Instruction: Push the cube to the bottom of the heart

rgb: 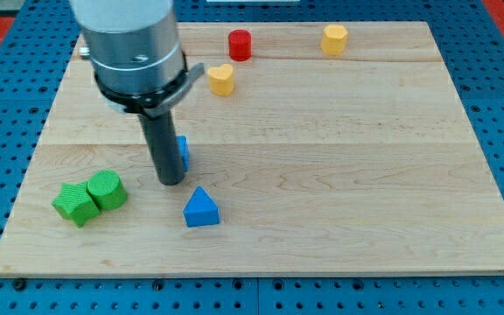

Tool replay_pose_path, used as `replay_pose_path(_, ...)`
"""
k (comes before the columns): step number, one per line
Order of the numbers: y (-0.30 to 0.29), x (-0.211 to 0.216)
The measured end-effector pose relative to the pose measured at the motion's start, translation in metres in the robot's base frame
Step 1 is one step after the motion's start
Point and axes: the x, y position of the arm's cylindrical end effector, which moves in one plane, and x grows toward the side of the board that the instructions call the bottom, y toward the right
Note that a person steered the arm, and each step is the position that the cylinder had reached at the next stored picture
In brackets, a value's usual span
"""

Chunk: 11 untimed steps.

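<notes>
My tip (171,181) beside the blue cube (183,152)
Rod bare, holding nothing, at the cube's front side; yellow heart (221,79) sits well above, toward the view's top.

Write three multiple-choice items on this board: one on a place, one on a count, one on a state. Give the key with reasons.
1. Where is the yellow heart-shaped block?
A. near the view's top, beside the red cylinder block
B. at the view's bottom right
C. between the green blocks

2. How many green blocks lie on the wooden board?
A. none
B. two
C. four

3. How does my tip stand to the blue cube block?
A. far off, at the view's right edge
B. right beside it, partly hiding it
C. resting on the blue triangular block

Key: 1 A, the heart sits just below-left of the red cylinder. 2 B, a pair lies at the view's lower left. 3 B, only the cube's edge shows behind the rod.
</notes>
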Motion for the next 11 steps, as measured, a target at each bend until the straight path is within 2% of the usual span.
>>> replay_pose_path(1,-0.017,-0.029)
replay_pose_path(2,-0.009,-0.071)
replay_pose_path(4,-0.062,-0.107)
replay_pose_path(5,-0.037,-0.120)
replay_pose_path(6,-0.002,-0.105)
replay_pose_path(8,-0.001,-0.094)
replay_pose_path(10,0.031,-0.093)
replay_pose_path(11,0.029,-0.042)
